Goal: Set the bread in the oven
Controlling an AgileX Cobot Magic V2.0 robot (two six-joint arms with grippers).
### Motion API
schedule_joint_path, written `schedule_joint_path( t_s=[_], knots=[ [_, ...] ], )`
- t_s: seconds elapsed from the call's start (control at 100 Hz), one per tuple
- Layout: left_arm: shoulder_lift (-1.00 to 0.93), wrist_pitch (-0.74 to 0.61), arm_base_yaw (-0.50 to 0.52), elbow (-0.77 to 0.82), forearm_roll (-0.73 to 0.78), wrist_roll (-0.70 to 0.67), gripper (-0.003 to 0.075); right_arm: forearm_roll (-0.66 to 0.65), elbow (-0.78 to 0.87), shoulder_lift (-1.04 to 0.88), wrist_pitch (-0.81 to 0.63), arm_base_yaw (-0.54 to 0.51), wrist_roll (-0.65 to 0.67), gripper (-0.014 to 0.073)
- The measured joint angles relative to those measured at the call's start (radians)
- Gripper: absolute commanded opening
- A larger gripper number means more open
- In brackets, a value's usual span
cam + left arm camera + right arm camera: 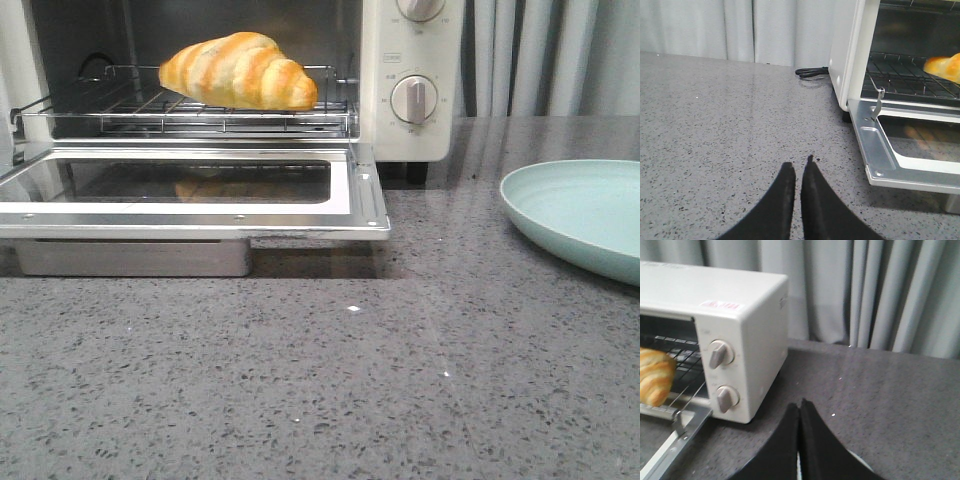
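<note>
A: Front camera, count for me?
B: I see one glossy golden-orange striped bread roll [238, 70] on the wire rack [185, 108] inside one white boxy oven [400, 130], door dropped open; one pale green plate [580, 215] on the grey speckled table [320, 380].
A: Wrist cameras?
B: My left pincer [799, 167] is pressed together, empty. My right pincer [800, 407] is likewise pressed together, beside two knobs [717, 354].

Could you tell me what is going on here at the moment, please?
The bread is lying on the wire rack inside the oven, whose door is down and open. Nothing is holding it: the left claw is shut and empty over the counter to the oven's left, and the right claw is shut and empty to its right, by the knobs. An empty pale green plate sits on the counter further right.
</note>
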Motion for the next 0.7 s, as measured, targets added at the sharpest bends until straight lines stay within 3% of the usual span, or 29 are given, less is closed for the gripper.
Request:
schedule_joint_path(
  t_s=[0.21,0.45,0.7],
  knots=[
    [0.000,0.000,0.000,0.000,0.000,0.000,-0.0020,0.092,0.217,-0.128,-0.241,-0.176,-0.050,-0.0073],
    [0.000,0.000,0.000,0.000,0.000,0.000,-0.0020,0.101,0.429,-0.339,-0.275,-0.258,-0.093,-0.0073],
    [0.000,0.000,0.000,0.000,0.000,0.000,-0.0020,0.102,0.587,-0.461,-0.305,-0.265,-0.097,-0.0073]
  ],
)
